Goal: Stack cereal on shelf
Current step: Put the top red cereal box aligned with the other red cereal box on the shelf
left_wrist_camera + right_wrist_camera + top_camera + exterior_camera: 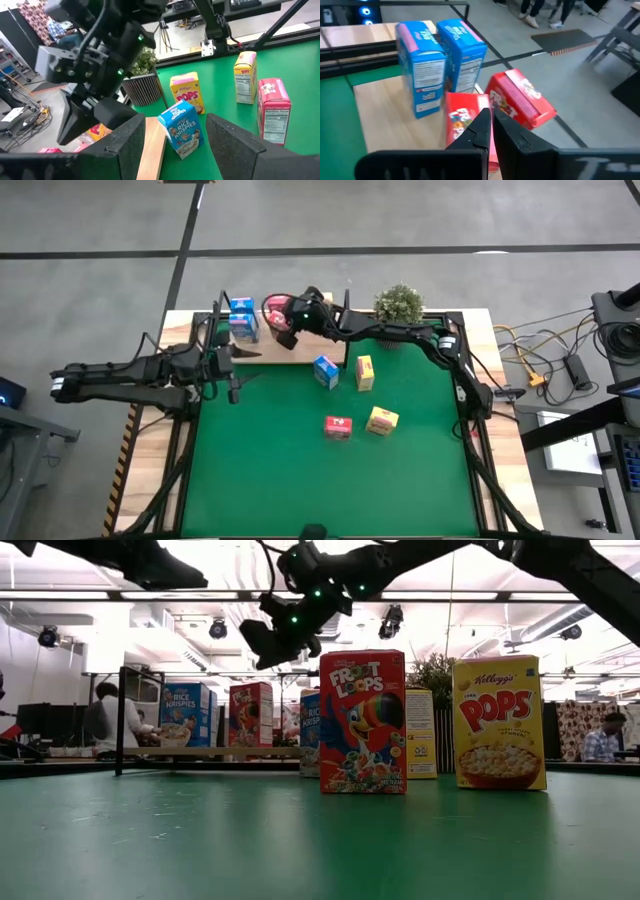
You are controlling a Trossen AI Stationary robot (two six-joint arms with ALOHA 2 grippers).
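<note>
Cereal sorting is midway: two small blue boxes (242, 320) and two pink-red boxes (512, 102) sit on the light wooden shelf (300, 352). My right gripper (491, 131), pressed together, hovers over them; my left gripper (172, 140) waits spread. Next, I judge, comes the blue box on the green mat (325, 370).

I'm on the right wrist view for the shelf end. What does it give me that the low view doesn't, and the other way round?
Only the right wrist view: the right gripper, shut, just above two pink-red boxes, one tilted off upright, beside two upright blue boxes on the shelf.

Only the low view: the boxes on the green mat, a Froot Loops box and a Pops box nearest, both upright, plus the plant behind.

Both: blue and pink-red boxes standing on the shelf, and the right gripper above them.
</note>
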